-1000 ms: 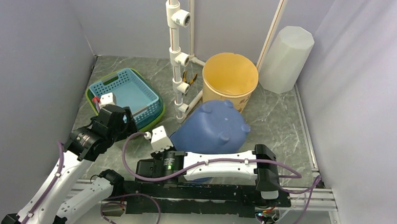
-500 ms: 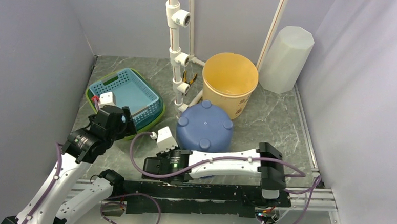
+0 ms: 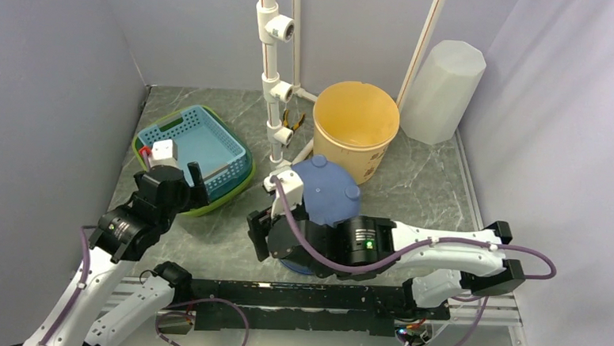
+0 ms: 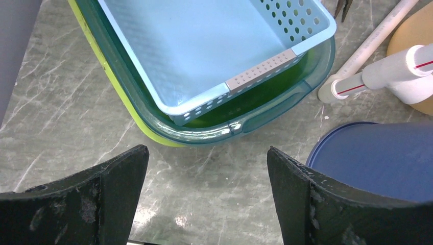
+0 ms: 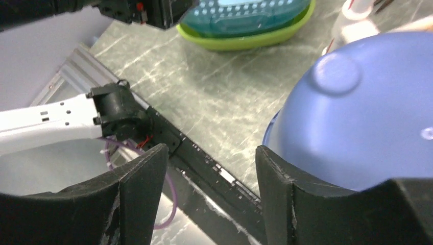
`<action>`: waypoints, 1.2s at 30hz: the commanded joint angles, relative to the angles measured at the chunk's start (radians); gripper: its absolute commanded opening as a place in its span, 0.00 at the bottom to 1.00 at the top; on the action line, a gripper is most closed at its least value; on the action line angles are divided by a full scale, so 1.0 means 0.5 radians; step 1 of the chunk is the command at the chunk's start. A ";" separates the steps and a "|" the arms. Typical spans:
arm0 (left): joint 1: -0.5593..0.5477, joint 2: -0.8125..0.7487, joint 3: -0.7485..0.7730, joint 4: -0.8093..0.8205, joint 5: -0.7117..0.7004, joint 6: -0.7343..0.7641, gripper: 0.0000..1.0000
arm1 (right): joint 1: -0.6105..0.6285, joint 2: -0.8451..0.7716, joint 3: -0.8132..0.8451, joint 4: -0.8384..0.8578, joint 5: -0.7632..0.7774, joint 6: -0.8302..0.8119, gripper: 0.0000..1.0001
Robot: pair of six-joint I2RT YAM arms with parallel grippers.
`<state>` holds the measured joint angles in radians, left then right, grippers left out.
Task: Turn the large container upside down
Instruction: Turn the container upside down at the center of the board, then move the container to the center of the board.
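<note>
Though the right arm crowds in over its near side, the blue tub (image 3: 324, 191) can be made out standing bottom-up about the middle of the worktop (image 3: 430, 179), rim down on the marbled surface and its round stubby feet pointing at the ceiling. The right fingers (image 5: 138, 196) are spread apart with only bare worktop and the black rail of the near edge showing between them. The tub's side bulges just beside one finger, though I cannot tell whether it touches. Just behind the tub, toward the far edge, stands a yellow bucket (image 3: 356, 120), mouth up and close enough that I cannot see a gap between the two. A white pipe frame (image 3: 273, 84) rises next to them, its foot just beside the tub. Over by the left edge, a pale blue basket (image 4: 204, 51) sits nested inside a green tray (image 4: 153, 130). The left fingers (image 4: 120, 199) hang above the bare worktop just off the tray's near corner, held wide apart and grasping nothing. In the far right corner a white faceted bin (image 3: 443, 89) leans against the wall, well apart from both arms.
</note>
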<state>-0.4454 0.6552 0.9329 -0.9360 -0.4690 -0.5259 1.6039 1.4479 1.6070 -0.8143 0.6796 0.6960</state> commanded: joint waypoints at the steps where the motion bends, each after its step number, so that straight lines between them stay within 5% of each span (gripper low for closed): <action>1: 0.010 0.023 -0.003 0.076 -0.008 0.056 0.91 | -0.016 -0.067 0.065 0.033 0.292 -0.137 0.70; 8: 0.010 0.159 0.038 0.033 -0.007 0.048 0.88 | -0.175 0.008 0.267 -0.514 0.654 0.169 0.85; 15: 0.010 0.087 0.003 0.075 0.020 0.079 0.90 | -0.273 -0.013 0.159 -0.279 0.485 -0.042 0.95; 23: 0.010 0.037 -0.005 0.067 0.015 0.095 0.92 | -0.341 0.274 0.314 -0.511 0.773 -0.164 1.00; 29: 0.010 0.017 -0.001 0.042 -0.036 0.078 0.94 | -0.480 0.429 0.412 -0.471 0.645 -0.259 1.00; 36: 0.010 0.007 -0.005 0.048 -0.062 0.079 0.94 | -0.506 0.424 0.208 -1.082 0.818 0.366 1.00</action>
<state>-0.4454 0.6647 0.9302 -0.9283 -0.4847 -0.4911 1.3514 1.6886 1.7573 -1.0931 1.0039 0.6659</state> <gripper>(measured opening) 0.939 0.994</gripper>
